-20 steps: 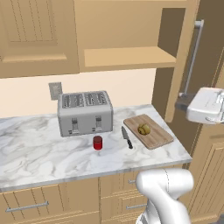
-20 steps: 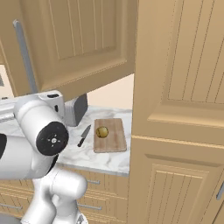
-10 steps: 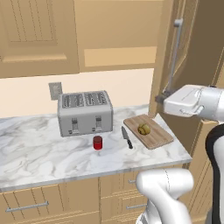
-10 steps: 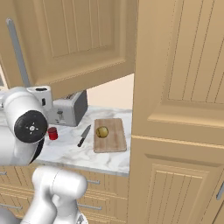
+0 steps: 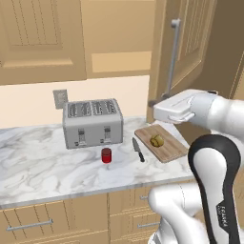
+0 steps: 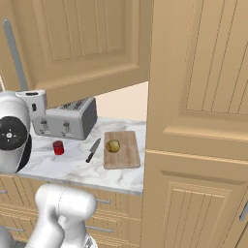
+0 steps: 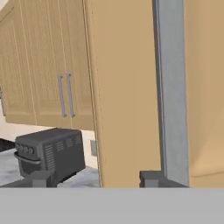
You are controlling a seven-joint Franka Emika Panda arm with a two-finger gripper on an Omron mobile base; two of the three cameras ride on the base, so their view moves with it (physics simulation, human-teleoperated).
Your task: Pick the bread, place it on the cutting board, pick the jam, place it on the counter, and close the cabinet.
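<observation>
Wooden cabinet (image 5: pixel 190 47) door swung partway shut since we last looked, bread (image 5: pixel 157 140) boarded, jam (image 5: pixel 106 155) down; gripper (image 7: pixel 96 179) state we could not tell.

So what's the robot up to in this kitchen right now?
The robot's gripper is up at the cabinet door, next to its long grey bar handle, and the door is swung partway. The jaws show no grip on the handle. Down on the counter, the bread already sits on the cutting board, and the jam stands in front of the toaster, with a knife beside the board. Closing the cabinet looks like the one step left.
</observation>
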